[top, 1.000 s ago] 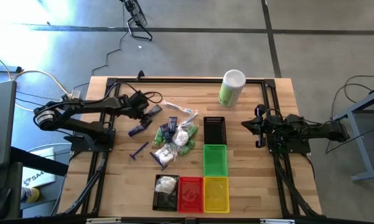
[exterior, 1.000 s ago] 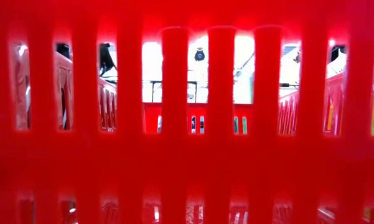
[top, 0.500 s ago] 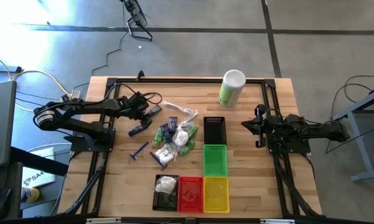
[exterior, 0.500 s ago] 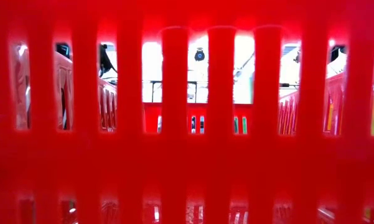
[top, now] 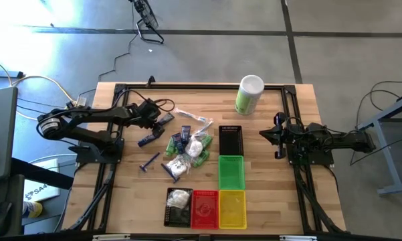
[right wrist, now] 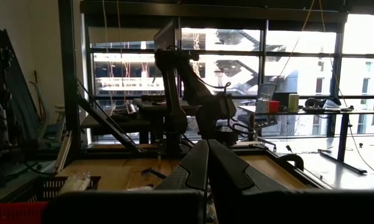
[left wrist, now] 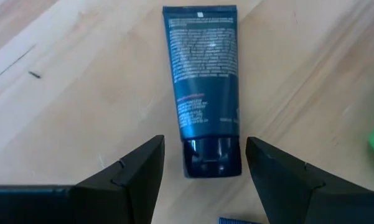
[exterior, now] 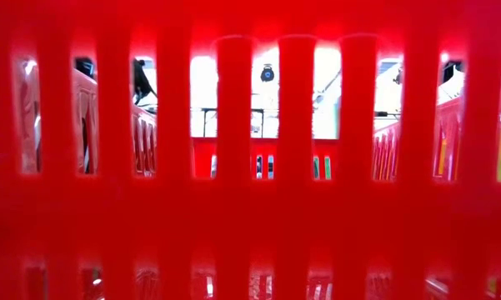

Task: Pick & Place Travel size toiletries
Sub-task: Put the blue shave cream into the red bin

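Observation:
A dark blue tube (left wrist: pixel 202 81) lies flat on the wooden table (top: pixel 267 194), label up, its cap end (left wrist: pixel 211 158) nearest my left gripper (left wrist: pixel 204 168). That gripper is open, one finger on either side of the cap with a gap on both sides. In the high view my left gripper (top: pixel 165 120) hovers at the left of a pile of toiletries (top: pixel 187 150): dark blue tubes, green bottles, white pouches, clear-wrapped sticks (top: pixel 191 120). Another blue tube (top: pixel 146 140) lies apart. My right gripper (top: pixel 267 134) waits at the right, shut (right wrist: pixel 206 165).
A green-and-white canister (top: pixel 249 94) stands at the far edge. A black basket (top: pixel 231 139) and a green one (top: pixel 231 171) lie right of the pile. A black basket holding a white pouch (top: pixel 178 204), a red one (top: pixel 205 207) and a yellow one (top: pixel 232 209) line the near edge. The red basket's wall (exterior: pixel 250 233) fills the low view.

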{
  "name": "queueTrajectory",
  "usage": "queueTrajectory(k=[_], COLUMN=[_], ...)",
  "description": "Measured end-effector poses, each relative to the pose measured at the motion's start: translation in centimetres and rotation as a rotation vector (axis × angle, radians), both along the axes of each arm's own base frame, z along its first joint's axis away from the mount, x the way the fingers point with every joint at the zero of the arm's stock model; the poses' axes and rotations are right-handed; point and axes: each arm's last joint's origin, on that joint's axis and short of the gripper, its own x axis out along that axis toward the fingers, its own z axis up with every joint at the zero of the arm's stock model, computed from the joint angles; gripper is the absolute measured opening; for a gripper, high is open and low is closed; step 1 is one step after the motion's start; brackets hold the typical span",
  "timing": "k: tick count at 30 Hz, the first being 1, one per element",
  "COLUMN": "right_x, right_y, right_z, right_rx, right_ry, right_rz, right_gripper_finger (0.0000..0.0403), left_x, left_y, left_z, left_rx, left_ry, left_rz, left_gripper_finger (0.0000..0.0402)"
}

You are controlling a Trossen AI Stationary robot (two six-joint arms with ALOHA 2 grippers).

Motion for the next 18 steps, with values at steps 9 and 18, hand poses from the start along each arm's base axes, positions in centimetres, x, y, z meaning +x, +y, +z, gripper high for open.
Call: queueTrajectory(k=[9,18], right_x=[0.00,0.00], right_y=[0.00,-0.01], right_z=[0.01,0.01], right_rx=[0.000,0.000], right_ry=[0.000,-0.001], right_rz=[-0.001,-0.001], right_gripper_finger=[0.0002,0.0002], left_x=[0.26,0.35], left_y=[0.17,0.23], left_z=[-0.67,-0.64], left_rx=[-0.013,-0.007], left_ry=[0.024,0.014], left_rz=[0.002,0.002], left_gripper_finger=[0.0222,0.0222])
